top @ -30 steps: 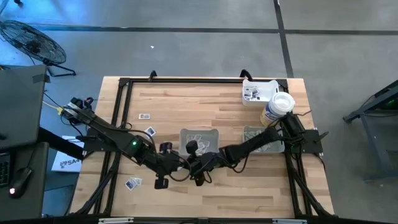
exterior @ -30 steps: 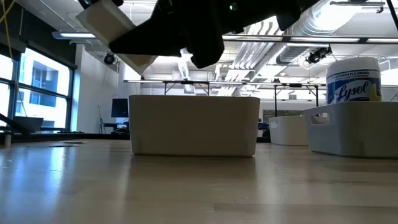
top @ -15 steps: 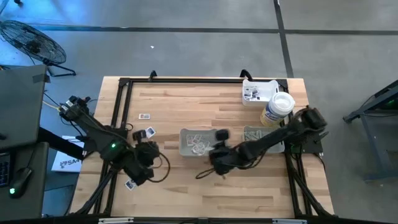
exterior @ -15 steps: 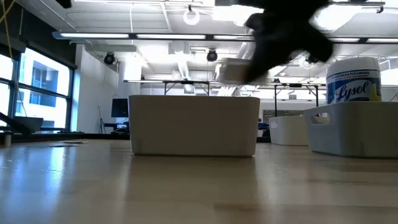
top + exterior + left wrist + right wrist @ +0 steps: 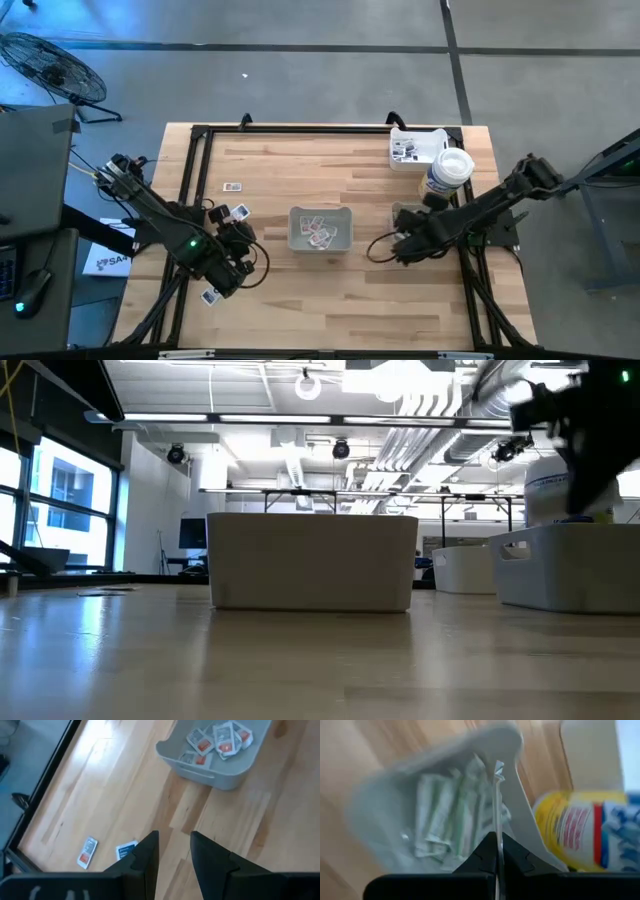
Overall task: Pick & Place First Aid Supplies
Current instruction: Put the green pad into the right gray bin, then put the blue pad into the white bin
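Note:
My right gripper [image 5: 400,246] is shut on a thin pale packet [image 5: 497,800], seen edge-on, over the near left end of the right grey tray [image 5: 432,218], which holds pale green strips [image 5: 445,820]. It is blurred in the low view [image 5: 565,420]. My left gripper [image 5: 243,243] is open and empty above the table, left of the centre tray [image 5: 320,229], which holds white packets [image 5: 215,742]. Loose packets lie flat on the table [image 5: 232,187], [image 5: 240,211], [image 5: 210,296]. Two of them show in the left wrist view [image 5: 87,852], [image 5: 125,850]. My right gripper pinches the thin packet between its two fingers [image 5: 487,852], its flat faces against them. The packet's edge [image 5: 497,832] sticks out forward past the fingertips. It is lifted clear above the tray of green strips. Which end of the packet it has, I cannot tell.
A white Lysol bottle [image 5: 447,172] stands just beyond the right tray, close to my right arm. A third tray [image 5: 410,148] with packets sits at the far right corner. A black frame [image 5: 195,160] runs along the table's edges.
My right gripper has gone from the middle of the table, in front of the centre tray, toward the right edge, to the right tray. My left gripper has drawn back from the middle toward the left edge.

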Robot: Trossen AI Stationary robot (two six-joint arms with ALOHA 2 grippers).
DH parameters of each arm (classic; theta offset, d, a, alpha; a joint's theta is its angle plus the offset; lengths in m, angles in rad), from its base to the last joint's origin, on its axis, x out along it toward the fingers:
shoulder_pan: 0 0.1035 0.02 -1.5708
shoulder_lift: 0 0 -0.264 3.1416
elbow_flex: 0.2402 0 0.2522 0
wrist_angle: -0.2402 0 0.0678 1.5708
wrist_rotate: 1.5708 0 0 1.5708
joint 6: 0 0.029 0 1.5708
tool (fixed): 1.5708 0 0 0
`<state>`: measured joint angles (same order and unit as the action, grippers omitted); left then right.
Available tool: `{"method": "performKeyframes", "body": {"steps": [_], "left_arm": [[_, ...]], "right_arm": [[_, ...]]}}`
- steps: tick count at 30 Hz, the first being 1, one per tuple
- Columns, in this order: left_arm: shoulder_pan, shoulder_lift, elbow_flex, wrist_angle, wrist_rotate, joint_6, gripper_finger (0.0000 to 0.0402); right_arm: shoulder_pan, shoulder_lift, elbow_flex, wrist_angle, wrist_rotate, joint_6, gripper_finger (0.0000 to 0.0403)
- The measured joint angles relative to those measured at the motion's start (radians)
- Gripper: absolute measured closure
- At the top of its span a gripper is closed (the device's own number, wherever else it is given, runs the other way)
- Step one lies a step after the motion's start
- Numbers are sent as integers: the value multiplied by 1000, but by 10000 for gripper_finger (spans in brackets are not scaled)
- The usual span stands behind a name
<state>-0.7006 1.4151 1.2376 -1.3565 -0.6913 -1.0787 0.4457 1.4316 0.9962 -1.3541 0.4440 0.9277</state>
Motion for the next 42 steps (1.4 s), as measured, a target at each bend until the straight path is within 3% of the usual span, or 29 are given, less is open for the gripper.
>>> {"method": "performKeyframes", "body": {"steps": [8, 16, 21, 27, 31, 36, 42], "left_arm": [[12, -10, -29, -2, -22, -120, 291], [83, -187, -159, 42, 15, -202, 250], [157, -321, -306, 174, 84, -177, 229], [247, -385, -440, 332, 153, -102, 227], [343, -383, -491, 359, 191, -74, 227], [448, -378, -568, 394, 207, -70, 227], [572, -377, -674, 526, 268, -70, 227]], "right_arm": [[-108, -86, -232, 159, -65, -1, 397], [-212, -87, -249, 259, -117, -137, 387], [-217, -87, -231, 357, -179, -254, 337], [-213, -87, -103, 252, -236, -274, 262], [-184, -87, 36, 220, -123, -322, 241], [-163, -87, 123, 378, 62, -517, 241], [-166, -87, 128, 595, 23, -720, 253]]}}
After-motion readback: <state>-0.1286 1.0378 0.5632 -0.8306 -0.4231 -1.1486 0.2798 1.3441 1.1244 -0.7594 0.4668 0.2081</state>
